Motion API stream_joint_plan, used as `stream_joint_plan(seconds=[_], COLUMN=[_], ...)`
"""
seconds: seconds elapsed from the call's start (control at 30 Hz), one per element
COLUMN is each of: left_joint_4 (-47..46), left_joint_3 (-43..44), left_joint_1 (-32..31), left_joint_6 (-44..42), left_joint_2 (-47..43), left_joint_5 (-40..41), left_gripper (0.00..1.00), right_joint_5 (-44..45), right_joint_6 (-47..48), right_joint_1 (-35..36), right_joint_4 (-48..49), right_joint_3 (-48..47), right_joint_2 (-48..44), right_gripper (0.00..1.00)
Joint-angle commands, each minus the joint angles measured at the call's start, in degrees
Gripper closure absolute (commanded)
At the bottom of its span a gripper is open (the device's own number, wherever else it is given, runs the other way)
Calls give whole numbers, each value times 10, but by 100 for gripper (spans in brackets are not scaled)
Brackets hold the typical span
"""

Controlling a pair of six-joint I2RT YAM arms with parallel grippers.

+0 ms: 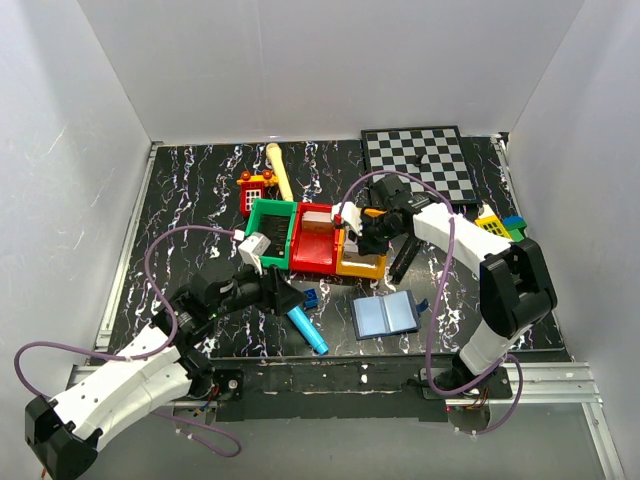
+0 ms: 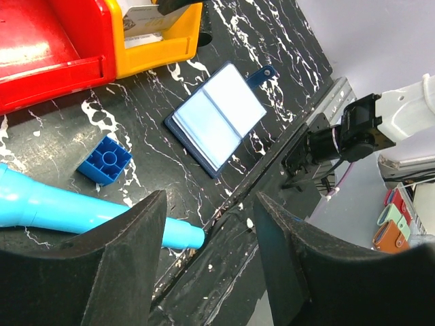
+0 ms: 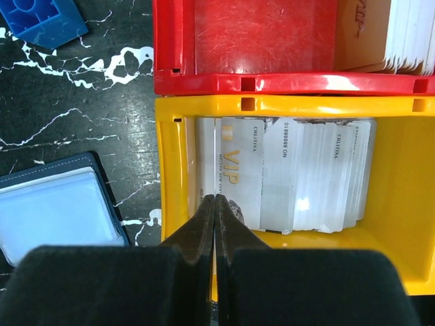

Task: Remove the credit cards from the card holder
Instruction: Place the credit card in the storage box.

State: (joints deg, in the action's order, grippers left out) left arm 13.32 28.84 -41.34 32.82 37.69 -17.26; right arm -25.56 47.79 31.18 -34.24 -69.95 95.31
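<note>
The card holder (image 1: 385, 316) lies open on the black marbled table, its light blue-grey inside facing up; it also shows in the left wrist view (image 2: 217, 119) and at the left edge of the right wrist view (image 3: 54, 210). My right gripper (image 3: 215, 197) is shut on a thin credit card (image 3: 215, 156) seen edge-on, above the yellow bin (image 3: 272, 103). Several white cards (image 3: 299, 176) lie in that bin. In the top view the right gripper (image 1: 352, 225) hovers over the bins. My left gripper (image 2: 211, 258) is open and empty over the table's near edge, left of the holder (image 1: 290, 298).
A red bin (image 1: 315, 250) and a green bin (image 1: 270, 225) stand left of the yellow one (image 1: 362, 265). A blue brick (image 1: 311, 298) and a cyan microphone (image 1: 307, 330) lie by the left gripper. A chessboard (image 1: 420, 160) is at the back right.
</note>
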Motion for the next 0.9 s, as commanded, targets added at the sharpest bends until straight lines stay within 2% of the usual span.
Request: stream_joint_plan(seconds=[0.0,0.43,0.87], left_joint_4=[-5,-11,-10], left_joint_3=[-2,-7,-10], left_joint_1=[3,4,4], left_joint_6=[2,8,9], left_joint_2=[7,12,14], left_joint_5=[-11,-19,-20], left_gripper=[48,48,48], right_joint_5=[2,10,72], right_joint_6=[7,1,-22], right_joint_1=[6,17,20], right_joint_4=[-20,-33,-11], right_joint_3=[3,6,-25], right_joint_2=[3,35,70], right_gripper=[99,99,99])
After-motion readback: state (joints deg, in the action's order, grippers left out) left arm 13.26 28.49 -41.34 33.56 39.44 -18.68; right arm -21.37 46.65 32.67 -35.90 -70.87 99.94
